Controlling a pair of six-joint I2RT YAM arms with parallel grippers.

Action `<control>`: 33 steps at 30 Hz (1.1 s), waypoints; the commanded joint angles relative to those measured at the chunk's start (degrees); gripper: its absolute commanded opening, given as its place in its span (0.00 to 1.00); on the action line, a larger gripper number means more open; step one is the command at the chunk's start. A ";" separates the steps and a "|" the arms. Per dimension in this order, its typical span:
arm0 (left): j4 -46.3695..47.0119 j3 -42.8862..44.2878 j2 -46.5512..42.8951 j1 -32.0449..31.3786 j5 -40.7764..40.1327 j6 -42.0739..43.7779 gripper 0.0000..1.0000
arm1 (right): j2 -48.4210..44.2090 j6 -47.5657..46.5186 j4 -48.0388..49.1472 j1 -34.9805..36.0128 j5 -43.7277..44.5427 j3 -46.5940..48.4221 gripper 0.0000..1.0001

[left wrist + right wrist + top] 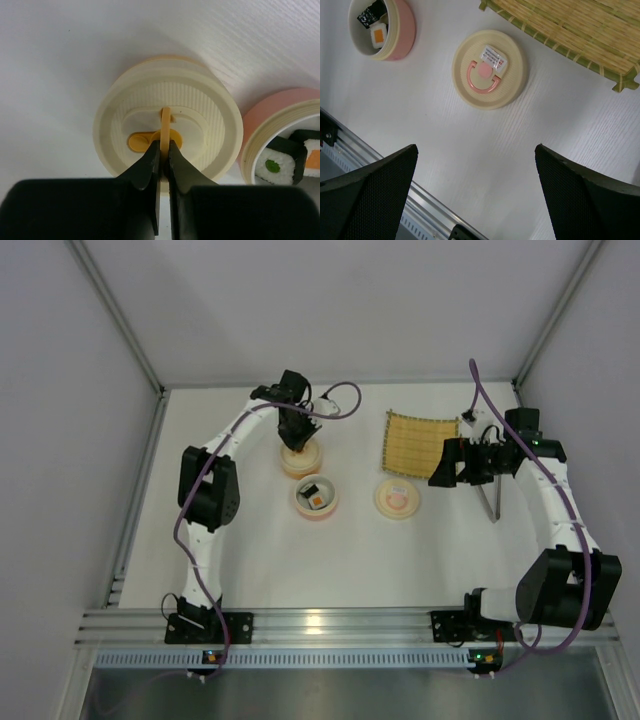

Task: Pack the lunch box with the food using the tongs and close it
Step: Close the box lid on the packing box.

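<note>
A cream lid sits on the orange-rimmed bowl of the lunch box. My left gripper is shut on that lid's upright orange ring handle, and it hangs directly over the bowl. Beside it stands the pink-rimmed bowl, uncovered, with sushi rolls inside. The second lid, with a pink handle, lies flat on the table. My right gripper hovers open and empty over bare table near that lid. The grey tongs lie under the right arm.
A woven bamboo mat lies at the back right, just beyond the pink-handled lid. The aluminium rail of the table's near edge shows below the right gripper. White walls enclose the table on three sides.
</note>
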 commanded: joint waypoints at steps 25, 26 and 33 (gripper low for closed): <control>-1.20 7.22 -5.76 4.94 4.29 4.77 0.98 | -2.05 -0.80 2.09 -0.73 -2.45 0.71 0.99; -1.10 7.13 -6.46 5.29 4.63 2.90 0.98 | -2.05 -0.80 2.18 -0.73 -2.54 0.80 0.99; -0.92 1.96 -13.66 6.61 -2.45 -30.22 0.98 | -1.96 -0.88 2.18 -0.73 -2.45 0.89 1.00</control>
